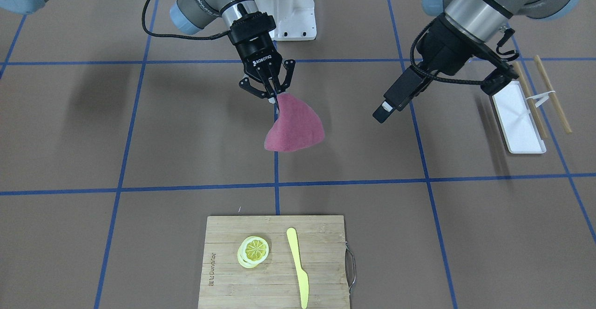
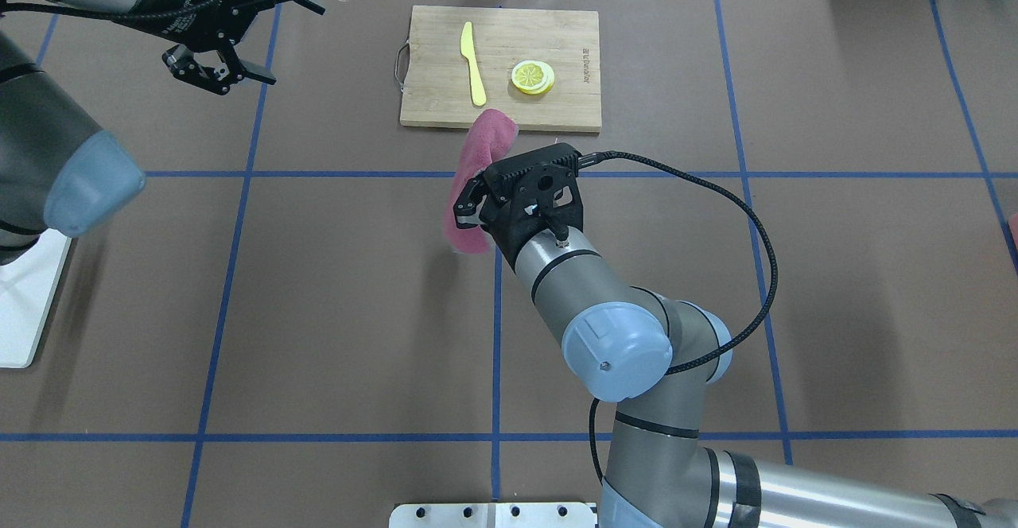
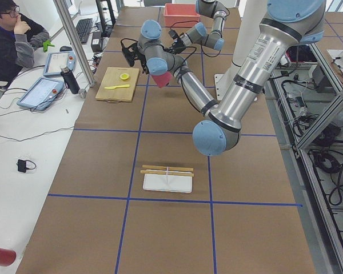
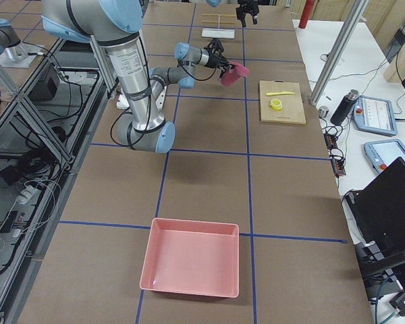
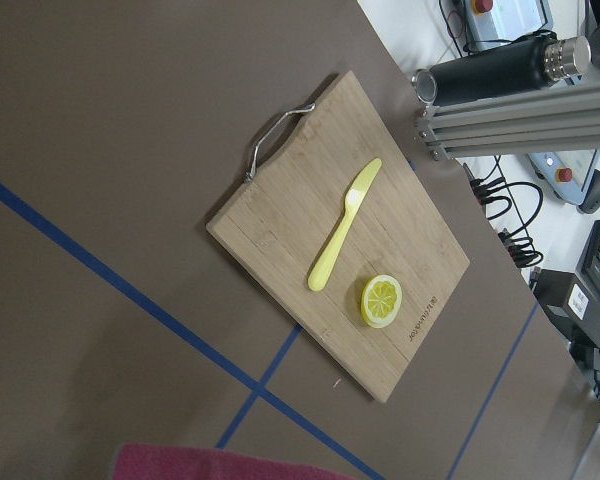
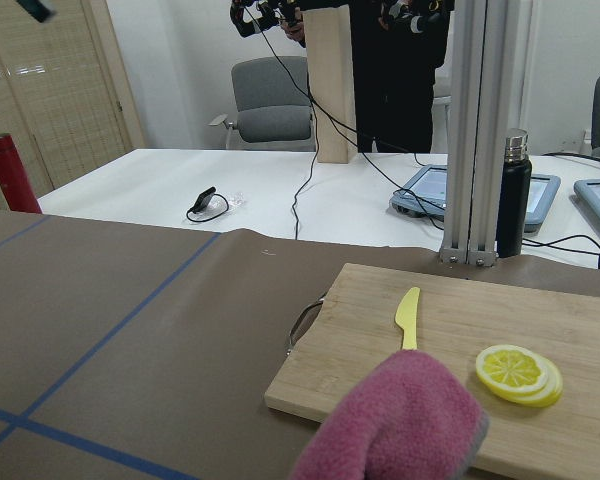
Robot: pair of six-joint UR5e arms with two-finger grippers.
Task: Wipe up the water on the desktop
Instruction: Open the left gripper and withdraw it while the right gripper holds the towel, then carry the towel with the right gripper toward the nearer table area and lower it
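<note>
As the right gripper [image 1: 274,96] pinches one corner, the fluffy pink cloth [image 1: 294,125], 12 o'clock of the flat wooden board [image 1: 323,239], might slip.

Overhead, the right gripper [image 2: 473,198] has its jaws buried under its own wrist, and that wrist also covers a good chunk of the pink cloth [image 2: 489,134]. The right wrist cam cuts the cloth off at the bottom edge, and the cloth blocks part of the cutting board [image 6: 380,340]'s near edge. The left wrist cam only catches 1 thin strip of cloth at the bottom. The front view chops the board off at the bottom, with the yellow knife [image 1: 298,267] running right to that edge. The white tray [image 2: 24,313] runs off the left edge overhead. The board's engraved lettering is too blurry to read.
</note>
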